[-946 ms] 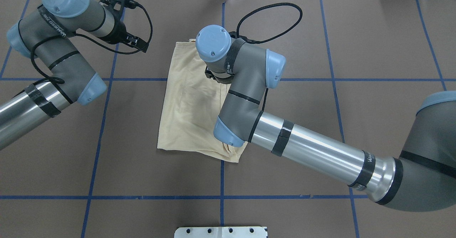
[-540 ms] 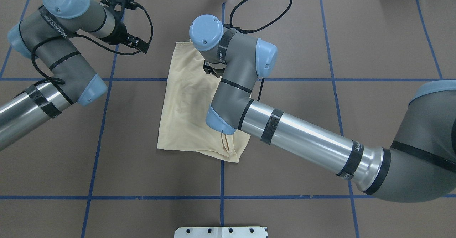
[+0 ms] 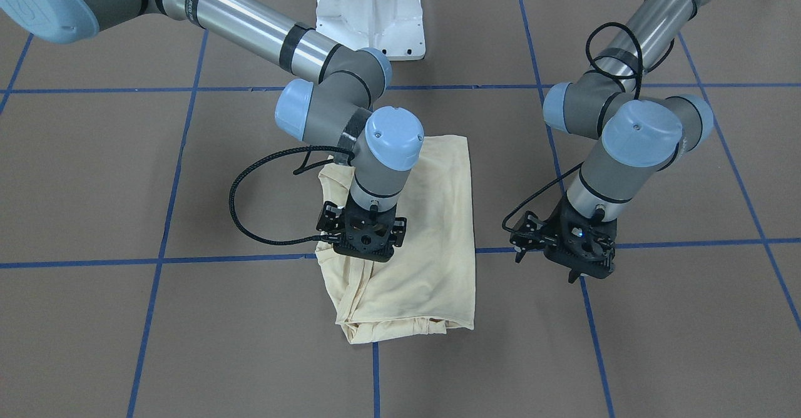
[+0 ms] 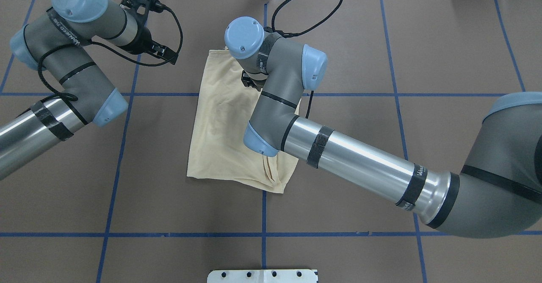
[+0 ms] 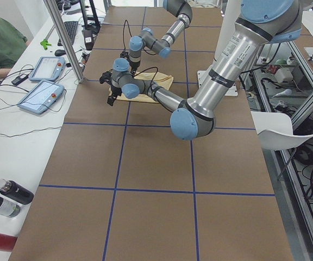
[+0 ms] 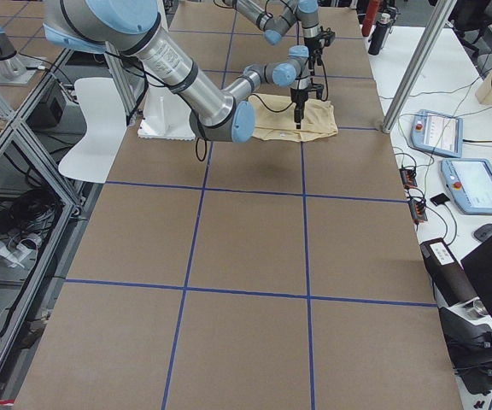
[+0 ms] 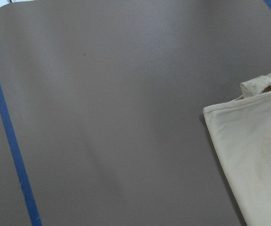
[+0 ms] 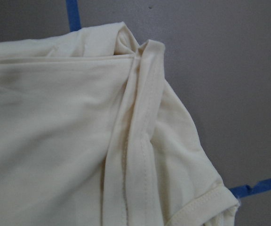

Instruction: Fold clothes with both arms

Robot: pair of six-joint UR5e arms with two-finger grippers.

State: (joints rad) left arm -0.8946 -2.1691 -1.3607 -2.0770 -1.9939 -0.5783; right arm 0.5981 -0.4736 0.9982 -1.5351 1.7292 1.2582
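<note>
**A:** While the left gripper (image 4: 166, 53) is hanging over bare table (image 4: 381, 41) at the overhead view's 10 o'clock, what is it doing out there?

**B:** It is waiting its turn, I am guessing. Its fingers are standing spread and gripping nothing. It is keeping well apart from the T-shirt (image 4: 220, 122), which is lying toward its 4 o'clock. Its wrist camera is catching only a corner of cloth at the 3 o'clock edge.

**A:** And how is the shirt lying?

**B:** It is lying mid-table as a tall folded rectangle, plain side up, sitting across a crossing of the blue tape lines (image 4: 123, 147). Layers are bunching along its 3 o'clock edge, and a hemmed strip is poking out near 5 o'clock.

**A:** Is the right gripper (image 3: 365, 250) holding it?

**B:** No. It is pointing straight down over the shirt's 1 o'clock corner. From there the bulk of the cloth is spreading toward 7 o'clock. I am judging that it is lining up on those loose layered edges, which are needing tidying before another fold.
</note>
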